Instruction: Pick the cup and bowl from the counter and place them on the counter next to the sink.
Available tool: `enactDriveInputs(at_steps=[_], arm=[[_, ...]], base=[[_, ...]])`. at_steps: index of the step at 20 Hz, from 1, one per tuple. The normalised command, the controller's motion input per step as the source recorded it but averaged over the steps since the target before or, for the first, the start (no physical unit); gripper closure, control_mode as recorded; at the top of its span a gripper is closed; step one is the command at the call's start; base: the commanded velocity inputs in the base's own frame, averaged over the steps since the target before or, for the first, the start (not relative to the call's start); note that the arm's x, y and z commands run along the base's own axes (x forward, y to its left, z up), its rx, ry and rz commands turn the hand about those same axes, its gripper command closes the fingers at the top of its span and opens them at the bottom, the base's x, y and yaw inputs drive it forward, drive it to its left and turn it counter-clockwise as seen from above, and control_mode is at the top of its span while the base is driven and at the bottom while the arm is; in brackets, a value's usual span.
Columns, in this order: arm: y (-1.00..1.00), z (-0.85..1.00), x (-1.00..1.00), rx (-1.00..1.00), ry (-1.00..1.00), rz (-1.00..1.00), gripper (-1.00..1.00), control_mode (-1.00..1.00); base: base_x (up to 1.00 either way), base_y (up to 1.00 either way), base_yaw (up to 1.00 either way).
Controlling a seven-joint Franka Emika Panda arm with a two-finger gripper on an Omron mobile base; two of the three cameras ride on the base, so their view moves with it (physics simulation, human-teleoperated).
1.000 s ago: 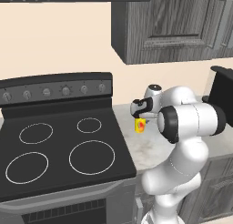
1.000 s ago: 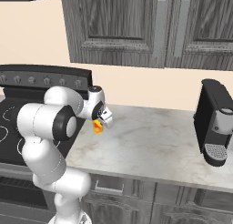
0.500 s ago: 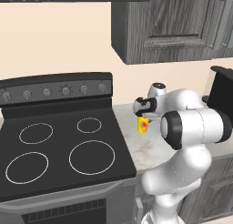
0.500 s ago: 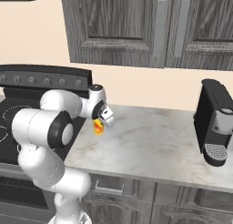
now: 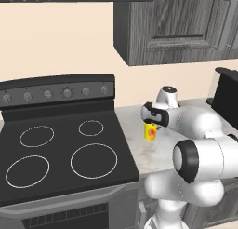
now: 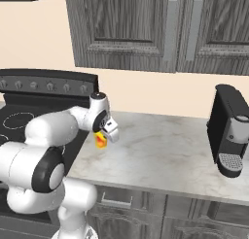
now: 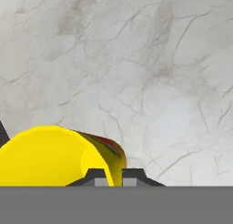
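White robot arm w/ its hand (image 5: 149, 128) clenched on the rim wall of the cup (image 5: 150, 132), holding it just above the surface (image 5: 139, 151), near the stovetop's right edge. In the hand view the cup (image 7: 54, 157) fills the lower left: one finger sits inside the mouth, the other outside, so the grip pinches only one side of the wall.

Risks, as a judgement: the pinch is off-centre, so the cup could pivot or slip out during a fast swing. It looks smooth, glossy and thin-walled, w/ little for the pads to bite. Carried low, it could clip the stovetop (image 5: 60, 151) edge or scrape the surface. On the far right a coffee machine (image 6: 231, 131) stands in the way of a wide sweep. Neither sink nor bowl is seen, so the drop spot can't be judged.

Materials and shapes: cup is a small bright yellow cylinder, no handle, red-orange mark on its side. Surface is pale grey-white marbled stone w/ fine dark veins, flat and matte. Stovetop is black glass w/ white burner rings. Cabinets (image 6: 146, 29) are dark grey wood-grain w/ long bar handles.
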Motion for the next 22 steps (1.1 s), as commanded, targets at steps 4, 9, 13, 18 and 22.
enactDriveInputs(at_steps=[4,9,13,18,22], arm=[[0.00,0.39,-0.41,0.00,0.00,0.07,1.00,-1.00],[0.00,0.44,-0.56,0.00,0.00,0.14,1.00,-1.00],[0.02,0.44,-0.82,0.00,0.00,0.18,1.00,-1.00],[0.05,0.35,-0.63,0.00,0.00,0.15,1.00,-1.00],[0.11,0.29,-0.59,0.00,0.00,0.11,1.00,-1.00]], base=[[0.00,0.00,0.00],[0.00,0.00,0.00],[0.00,0.00,0.00],[0.00,0.00,0.00],[0.00,0.00,0.00]])
